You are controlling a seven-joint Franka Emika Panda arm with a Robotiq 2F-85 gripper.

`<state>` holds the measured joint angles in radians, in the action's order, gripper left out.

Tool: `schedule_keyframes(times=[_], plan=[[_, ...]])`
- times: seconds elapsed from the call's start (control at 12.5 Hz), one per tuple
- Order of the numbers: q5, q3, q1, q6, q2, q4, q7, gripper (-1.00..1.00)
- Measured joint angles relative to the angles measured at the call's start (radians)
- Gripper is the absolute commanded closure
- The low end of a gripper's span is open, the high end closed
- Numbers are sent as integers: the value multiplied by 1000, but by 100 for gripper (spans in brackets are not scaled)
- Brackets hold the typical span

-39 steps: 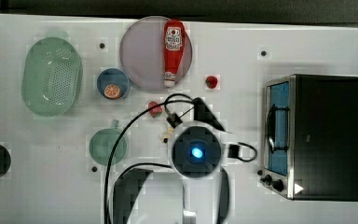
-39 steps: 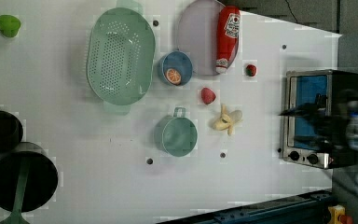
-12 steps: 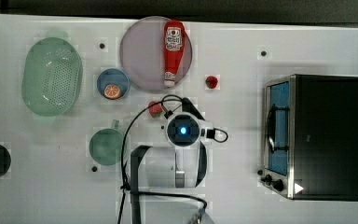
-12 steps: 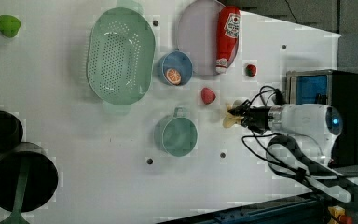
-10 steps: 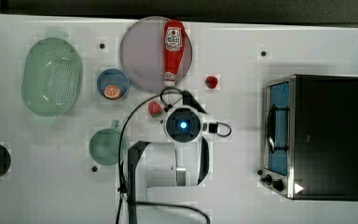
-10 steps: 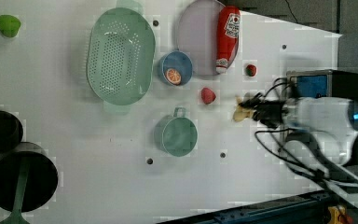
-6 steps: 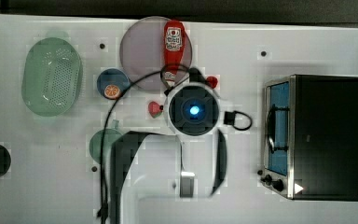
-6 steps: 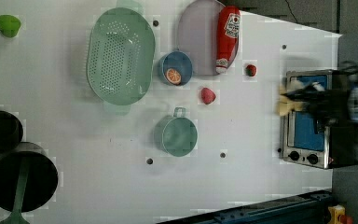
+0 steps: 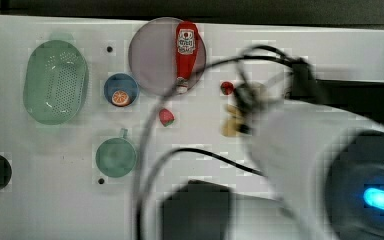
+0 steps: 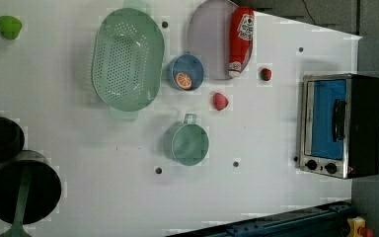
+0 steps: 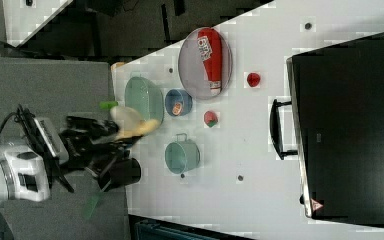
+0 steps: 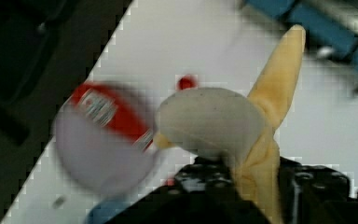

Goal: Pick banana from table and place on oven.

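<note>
While the gripper (image 11: 111,134) is clamped on the banana (image 11: 130,122), held high above the table (image 10: 276,128) away from the oven (image 10: 343,126), this light, soft toy seems best gripped at its peel base.

The gripper (image 11: 111,136) is raised well above the table (image 11: 260,150) — its dark fingers (image 11: 87,122) clamped on the banana (image 11: 130,122), white wrist housing behind them.
</note>
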<state>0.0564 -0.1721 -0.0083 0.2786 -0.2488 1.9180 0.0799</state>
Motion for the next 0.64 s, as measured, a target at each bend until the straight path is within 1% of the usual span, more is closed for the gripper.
schedule_keyframes(times=[0.08,0.16,0.32,0.48,0.64], plan=[[64,-54,-4,11,7,-4,-54,45],[95,-115,-10,39,28,-2,-113,45],[89,-227,-38,90,108,2,-229,45],[107,-314,-67,170,223,1,-347,45],[109,-390,-70,241,336,10,-477,46]])
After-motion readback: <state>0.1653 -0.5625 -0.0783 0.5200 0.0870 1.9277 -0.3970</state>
